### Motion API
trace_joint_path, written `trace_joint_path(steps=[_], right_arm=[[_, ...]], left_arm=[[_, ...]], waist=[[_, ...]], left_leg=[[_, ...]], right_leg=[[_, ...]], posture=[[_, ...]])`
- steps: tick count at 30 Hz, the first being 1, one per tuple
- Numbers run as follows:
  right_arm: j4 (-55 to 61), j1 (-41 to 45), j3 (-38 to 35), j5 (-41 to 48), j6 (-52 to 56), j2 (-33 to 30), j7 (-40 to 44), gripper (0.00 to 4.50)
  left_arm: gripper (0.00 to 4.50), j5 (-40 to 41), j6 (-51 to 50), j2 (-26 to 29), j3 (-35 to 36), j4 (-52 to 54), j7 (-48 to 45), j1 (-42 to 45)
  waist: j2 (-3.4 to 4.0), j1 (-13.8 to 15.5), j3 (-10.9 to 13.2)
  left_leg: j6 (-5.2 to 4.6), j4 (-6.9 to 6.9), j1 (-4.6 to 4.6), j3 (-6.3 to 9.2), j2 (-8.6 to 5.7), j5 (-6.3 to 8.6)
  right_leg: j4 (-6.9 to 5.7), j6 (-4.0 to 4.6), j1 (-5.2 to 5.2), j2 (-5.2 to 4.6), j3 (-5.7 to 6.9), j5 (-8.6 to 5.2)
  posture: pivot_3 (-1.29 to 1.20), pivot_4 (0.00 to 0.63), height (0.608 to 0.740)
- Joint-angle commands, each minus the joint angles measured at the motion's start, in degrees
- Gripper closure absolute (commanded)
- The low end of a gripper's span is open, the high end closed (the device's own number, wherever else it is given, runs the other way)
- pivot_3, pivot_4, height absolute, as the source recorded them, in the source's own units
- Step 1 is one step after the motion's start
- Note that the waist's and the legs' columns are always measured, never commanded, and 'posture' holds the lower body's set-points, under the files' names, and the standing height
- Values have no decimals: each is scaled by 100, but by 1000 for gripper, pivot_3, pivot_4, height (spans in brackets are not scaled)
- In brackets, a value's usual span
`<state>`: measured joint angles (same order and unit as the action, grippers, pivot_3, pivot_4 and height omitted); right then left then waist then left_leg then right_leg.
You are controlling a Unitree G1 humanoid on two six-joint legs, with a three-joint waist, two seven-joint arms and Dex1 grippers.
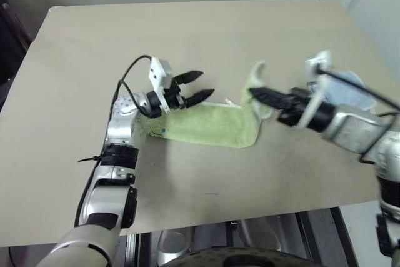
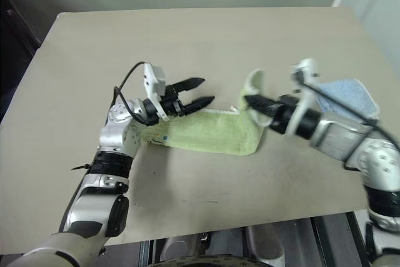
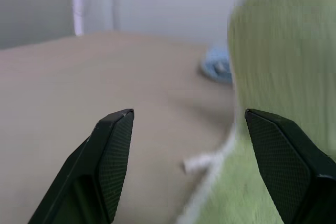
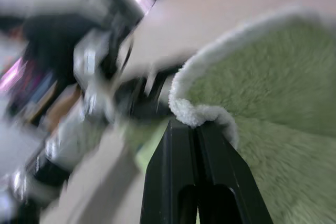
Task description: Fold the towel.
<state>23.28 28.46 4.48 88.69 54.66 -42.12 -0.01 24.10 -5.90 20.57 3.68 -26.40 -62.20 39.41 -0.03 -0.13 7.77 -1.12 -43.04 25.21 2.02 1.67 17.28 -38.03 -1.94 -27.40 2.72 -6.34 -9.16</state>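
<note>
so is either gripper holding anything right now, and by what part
The right gripper is shut on the green towel, pinching its white-edged right end and lifting it off the table. The left gripper is open and holds nothing.

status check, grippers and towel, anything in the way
Left gripper open, empty, above the towel's left end. Right gripper shut on towel's right edge, lifted off the table. Blue towel far right, clear of the fold.

Two towels lie on one tabletop (image 1: 206, 35): one light green towel (image 1: 209, 126) between the tools, one smaller light blue towel (image 2: 350, 95) just behind the right tool (image 1: 255, 94). Two tools: left tool (image 1: 203, 85) and right tool.
</note>
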Motion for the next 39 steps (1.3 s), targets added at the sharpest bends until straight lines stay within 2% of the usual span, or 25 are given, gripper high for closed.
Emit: trace_joint_path(steps=[1,3,7,12,18,29,32,39], right_arm=[[-22,449,1143,-1203,712,95,612,4473],[-195,495,1641,-1823,939,176,790,4473],[-411,481,1771,-2519,1045,321,1130,4473],[-353,387,1494,-2777,1113,386,1576,4473],[-355,298,1046,-3118,871,814,1656,4473],[-509,293,260,-2954,1513,1415,1623,4473],[-430,253,128,-2865,1568,1551,1726,3862],[-98,177,-299,-2585,1569,1606,1895,1453]], left_arm=[[846,459,-411,241,431,334,3,290],[846,517,-485,346,592,285,95,418],[846,376,-399,464,565,284,110,418],[846,338,-373,341,453,494,181,234],[846,293,-312,268,403,448,151,209],[846,277,-261,199,373,421,98,185],[846,263,-237,199,364,418,80,169],[846,246,-190,249,325,395,24,136]], waist=[[0,13,0],[-1,26,-2],[-1,36,-2],[-4,37,-3],[-5,26,-3],[-5,24,-3],[-4,24,-3],[-4,25,-3]], left_leg=[[5,2,5,0,0,-3],[6,-1,9,2,1,-4],[5,-11,27,-5,-2,-2],[61,-26,81,-10,-3,-34],[41,-23,81,-9,-1,-27],[22,-21,80,-8,0,-56],[21,-18,80,-8,0,-61],[22,-18,81,-8,0,-67]], right_leg=[[1,4,-6,0,0,2],[1,4,-10,-3,5,-1],[5,0,-22,-11,0,-12],[3,-1,-69,-12,-2,-11],[-9,10,-80,-8,-4,-4],[-16,25,-82,-5,-4,36],[-16,28,-83,-5,-3,48],[-16,33,-82,-5,-3,56]], posture=[[0,150,703],[0,150,703],[0,150,703],[0,150,703],[0,150,703],[0,150,703],[0,150,703],[0,150,703]])
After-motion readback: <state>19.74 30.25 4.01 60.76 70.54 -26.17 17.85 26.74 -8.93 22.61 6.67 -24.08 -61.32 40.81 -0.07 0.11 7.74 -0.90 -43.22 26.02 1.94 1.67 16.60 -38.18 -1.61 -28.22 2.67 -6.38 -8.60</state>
